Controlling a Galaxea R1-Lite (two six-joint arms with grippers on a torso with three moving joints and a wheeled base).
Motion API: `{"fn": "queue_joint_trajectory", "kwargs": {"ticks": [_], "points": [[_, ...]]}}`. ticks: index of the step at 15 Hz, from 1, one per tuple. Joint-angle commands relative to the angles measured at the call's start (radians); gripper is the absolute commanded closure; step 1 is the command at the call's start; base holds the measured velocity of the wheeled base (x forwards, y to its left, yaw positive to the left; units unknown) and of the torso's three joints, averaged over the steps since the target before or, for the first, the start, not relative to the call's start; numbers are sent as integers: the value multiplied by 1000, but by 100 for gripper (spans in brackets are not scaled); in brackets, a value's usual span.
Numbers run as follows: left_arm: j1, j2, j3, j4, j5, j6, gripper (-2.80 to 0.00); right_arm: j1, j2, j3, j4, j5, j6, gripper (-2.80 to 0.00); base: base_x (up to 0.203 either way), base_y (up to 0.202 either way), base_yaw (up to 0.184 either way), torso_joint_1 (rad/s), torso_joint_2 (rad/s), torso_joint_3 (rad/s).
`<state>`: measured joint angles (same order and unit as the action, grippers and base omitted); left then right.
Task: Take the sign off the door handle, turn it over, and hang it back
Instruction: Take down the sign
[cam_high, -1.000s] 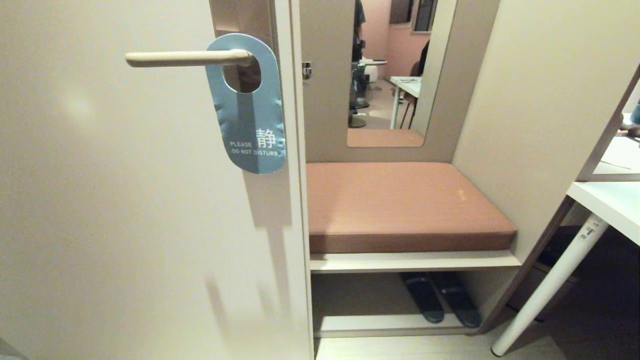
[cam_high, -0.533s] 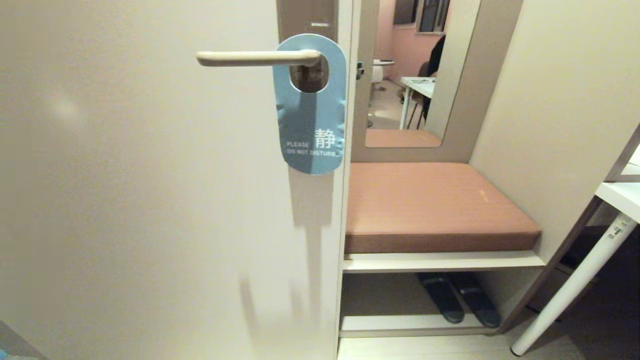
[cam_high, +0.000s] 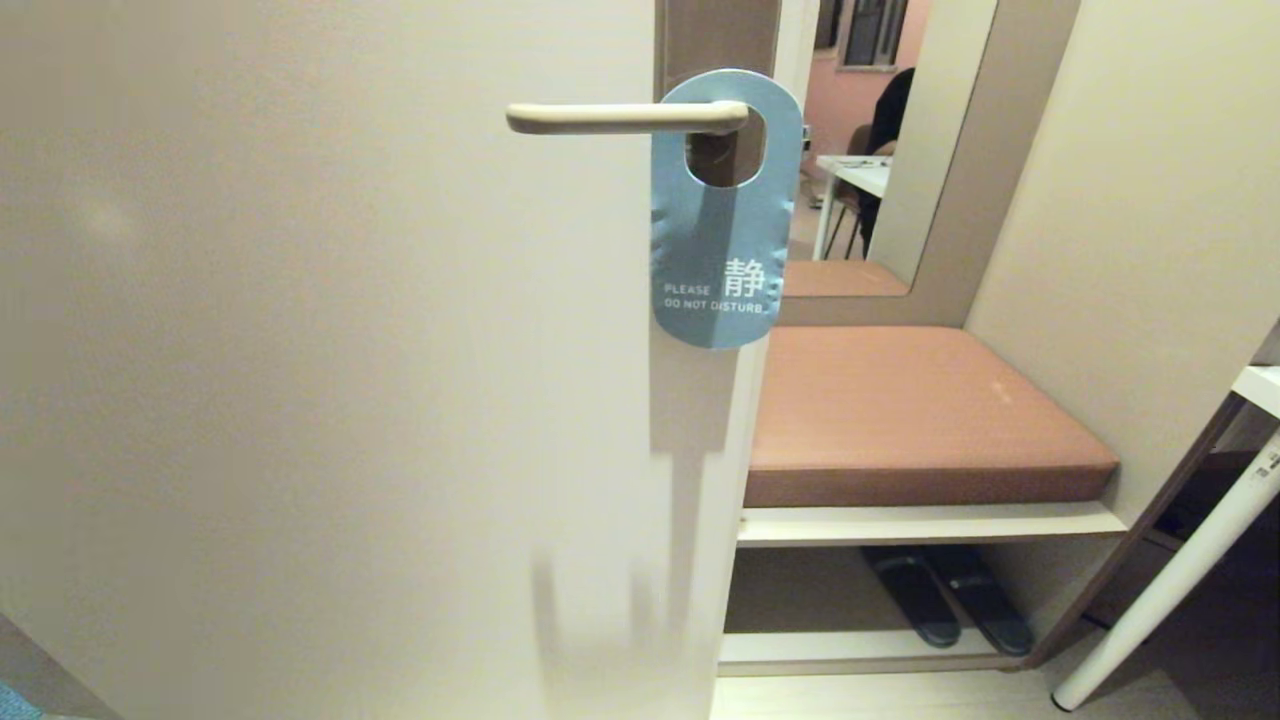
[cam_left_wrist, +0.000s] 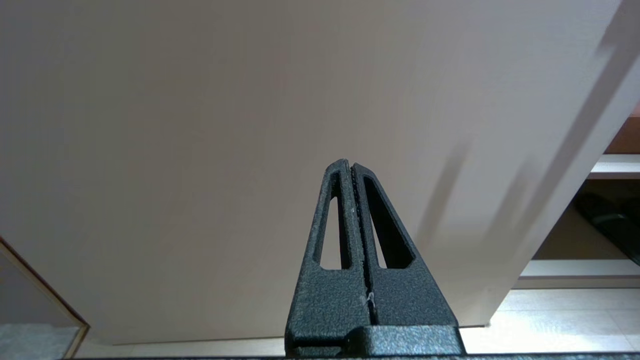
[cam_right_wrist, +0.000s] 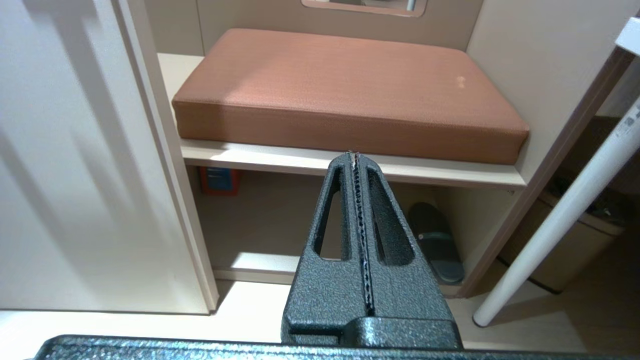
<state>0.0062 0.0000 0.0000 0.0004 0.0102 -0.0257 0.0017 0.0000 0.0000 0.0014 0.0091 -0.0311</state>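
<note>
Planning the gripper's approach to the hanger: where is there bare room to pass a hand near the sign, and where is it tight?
Free: the bare door face below the door handle and left of the sign; also the air above the brown cushion, right of the door edge. Tight: the sign's hole, filled by the lever's elbow, and behind the card, close against the door.

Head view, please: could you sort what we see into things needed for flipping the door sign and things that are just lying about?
For the job:
- sign, blue side out, hanging on the handle
- door handle
- left gripper, shut, low before the door
- right gripper, shut, facing the bench

Just lying about:
- brown cushion
- dark slippers
- mirror
- white table leg
</note>
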Motion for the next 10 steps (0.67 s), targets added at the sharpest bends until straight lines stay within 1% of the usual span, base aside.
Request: {"fn": "queue_joint_trajectory", "kwargs": {"ticks": [1, 10], "points": [[0, 0, 0, 0, 1, 0, 0, 0, 2, 0, 0, 0, -1, 0, 0, 0, 0, 0, 0, 0], [0, 0, 0, 0, 1, 0, 0, 0, 2, 0, 0, 0, -1, 0, 0, 0, 0, 0, 0, 0]]}}
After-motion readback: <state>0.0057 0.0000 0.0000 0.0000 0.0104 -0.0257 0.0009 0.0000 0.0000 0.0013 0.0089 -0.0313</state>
